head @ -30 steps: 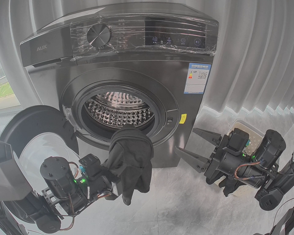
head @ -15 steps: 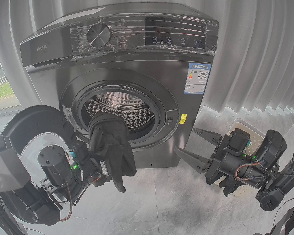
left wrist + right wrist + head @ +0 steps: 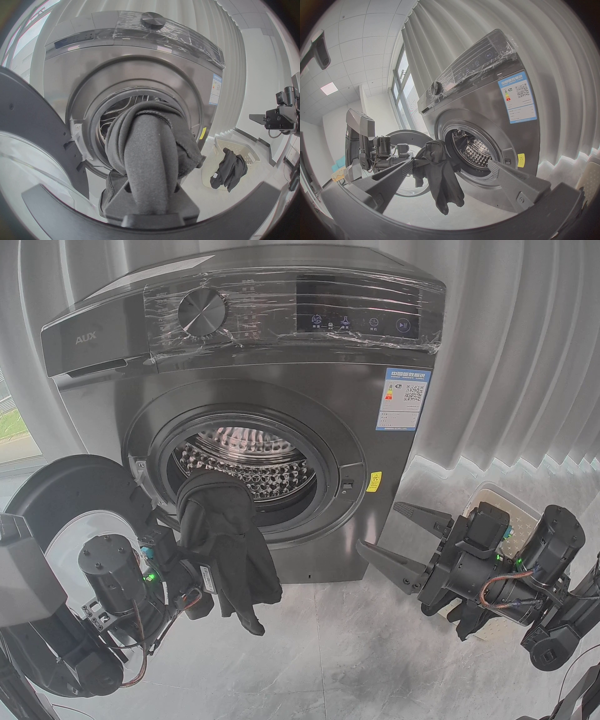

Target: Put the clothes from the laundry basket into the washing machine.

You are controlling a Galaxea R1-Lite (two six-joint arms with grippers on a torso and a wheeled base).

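Marble floor (image 3: 362, 652), open washer (image 3: 250, 390) | left end effector (image 3: 150, 193) clamped on garment (image 3: 225, 534), bunched mid-fold | looks soft, light, floppy; tails dangle, may snag | right end effector (image 3: 382, 527) wide open, empty

Leftward shift of the black garment (image 3: 228, 540)
From low centre of the washing machine's (image 3: 250, 396) opening, it now hangs before the opening's lower-left rim.

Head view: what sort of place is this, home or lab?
Probably a staged laundry corner in a lab or office, not a home: a front-load washing machine with protective film still on it, a laundry basket on the floor, and office-style ceiling tiles in the right wrist view.
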